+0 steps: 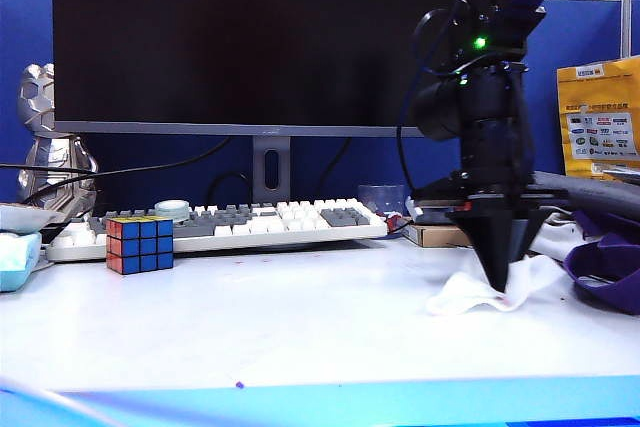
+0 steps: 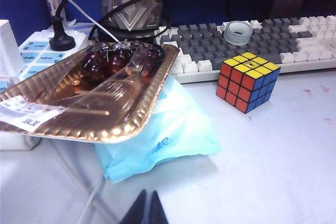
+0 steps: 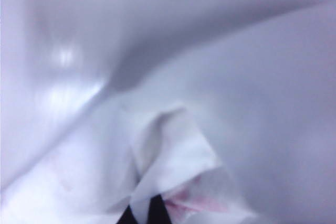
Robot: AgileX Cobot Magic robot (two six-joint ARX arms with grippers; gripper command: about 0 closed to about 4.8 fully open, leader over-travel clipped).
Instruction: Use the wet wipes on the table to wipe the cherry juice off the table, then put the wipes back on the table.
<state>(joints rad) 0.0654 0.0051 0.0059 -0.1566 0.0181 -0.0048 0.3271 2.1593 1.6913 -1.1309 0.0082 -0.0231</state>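
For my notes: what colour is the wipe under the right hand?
White wet wipes with pink stains, clearest in the right wrist view.

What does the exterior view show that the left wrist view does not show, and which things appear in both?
Only the exterior view: the right gripper, shut on the wet wipes and pointing down at the table, plus the monitor. Only the left wrist view: the left gripper, shut and holding nothing, and cherries on a gold tray. Both: the Rubik's cube, keyboard, tape roll and pale blue pack.
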